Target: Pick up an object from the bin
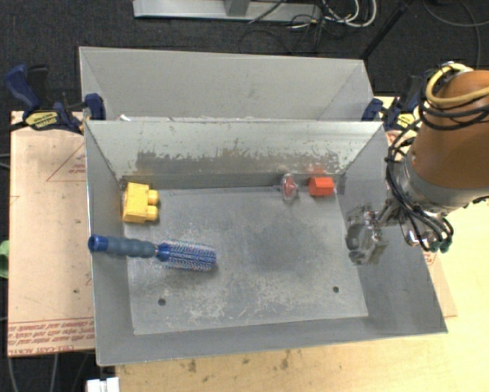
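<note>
My gripper (363,239) hangs at the bin's right side, just over the sloped right wall, with nothing visible between its fingers. The nearest loose thing is a small orange block (322,186) against the back wall, up and to the left of the gripper. Beside it to the left lies a small clear, reddish-tinted piece (289,188). Across the floor at the left lies a blue brush (156,251) with a blue handle and bristled head. A yellow toy brick (140,202) sits in the back left corner.
The arm, with an orange cover and cables at the wrist, comes in over the right rim. The bin's grey floor stretches open between the brush and the gripper.
</note>
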Controlling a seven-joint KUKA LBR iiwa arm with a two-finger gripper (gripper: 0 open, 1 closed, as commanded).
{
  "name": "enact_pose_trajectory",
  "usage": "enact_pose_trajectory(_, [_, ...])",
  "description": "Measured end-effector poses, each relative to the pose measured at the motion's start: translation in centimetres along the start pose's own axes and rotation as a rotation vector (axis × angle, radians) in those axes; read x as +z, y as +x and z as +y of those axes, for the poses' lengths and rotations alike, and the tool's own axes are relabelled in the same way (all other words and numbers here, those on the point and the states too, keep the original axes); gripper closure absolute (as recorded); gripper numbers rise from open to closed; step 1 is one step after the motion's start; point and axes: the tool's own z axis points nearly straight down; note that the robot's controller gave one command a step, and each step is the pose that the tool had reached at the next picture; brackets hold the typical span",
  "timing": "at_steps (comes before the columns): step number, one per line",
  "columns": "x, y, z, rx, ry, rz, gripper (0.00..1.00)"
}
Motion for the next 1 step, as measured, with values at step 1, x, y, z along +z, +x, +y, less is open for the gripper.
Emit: enact_pose_trajectory(1, [9.45,0.55,-0.09,-0.07,-0.004,0.017,1.0])
